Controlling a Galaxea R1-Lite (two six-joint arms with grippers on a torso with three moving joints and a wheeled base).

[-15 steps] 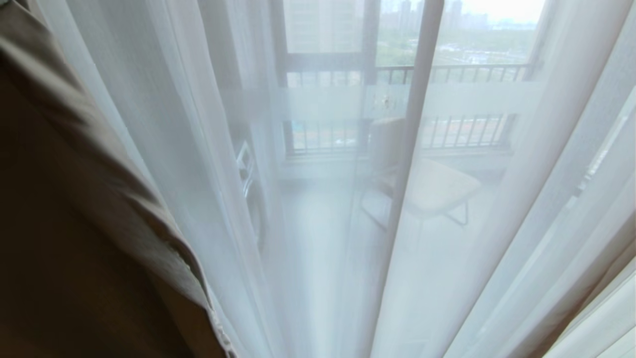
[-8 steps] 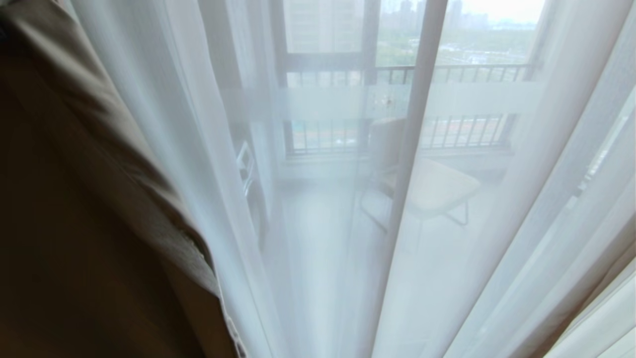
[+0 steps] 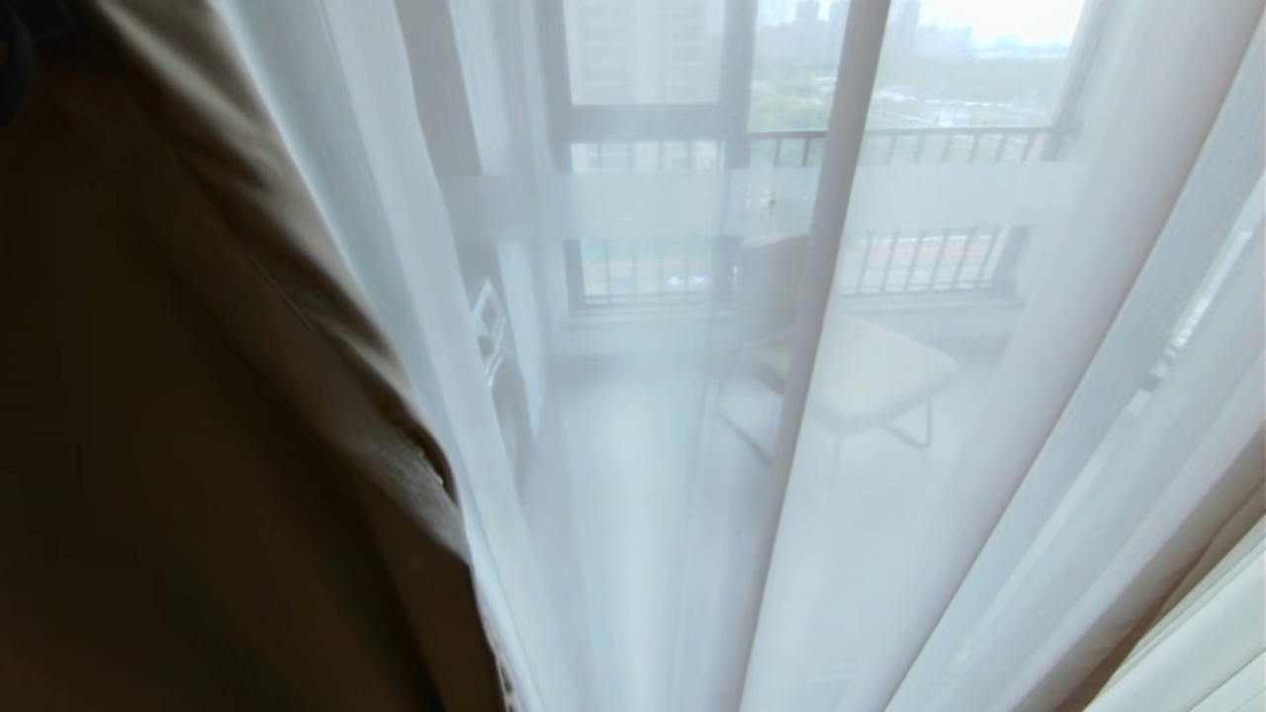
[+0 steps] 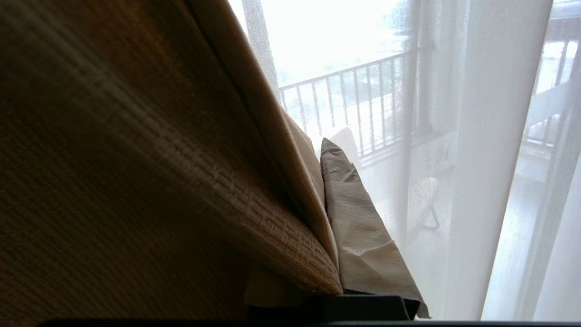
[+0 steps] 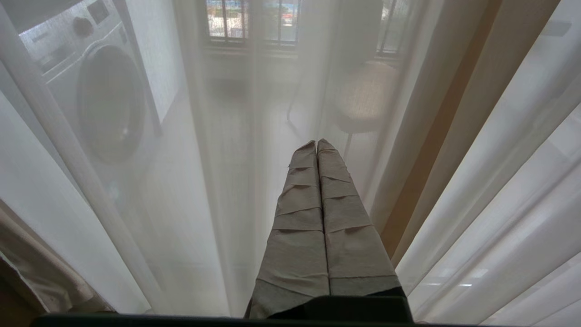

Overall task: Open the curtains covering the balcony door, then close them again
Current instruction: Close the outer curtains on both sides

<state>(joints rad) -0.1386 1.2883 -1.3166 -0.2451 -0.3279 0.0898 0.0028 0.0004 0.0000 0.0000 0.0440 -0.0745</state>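
The thick beige-brown curtain (image 3: 198, 396) fills the left third of the head view, its edge hanging in front of the white sheers (image 3: 989, 445). Through the sheers the balcony door (image 3: 633, 203) shows with its frosted band. In the left wrist view my left gripper (image 4: 323, 150) is shut on a fold of the thick curtain (image 4: 136, 136). One taped finger (image 4: 358, 227) shows and the fabric hides the other. My right gripper (image 5: 316, 144) is shut on nothing, held low in front of the sheers (image 5: 181, 204). Only a dark bit of my left arm appears in the head view, at the top left edge.
Behind the glass stand a chair (image 3: 870, 376), a black railing (image 3: 920, 262) and a washing machine (image 5: 109, 100). A strip of another thick curtain (image 5: 454, 113) hangs on the right among the sheer folds.
The thick curtain's edge has slid to the right across the head view and covers more of the sheers. The rest of the scene has stayed in place.
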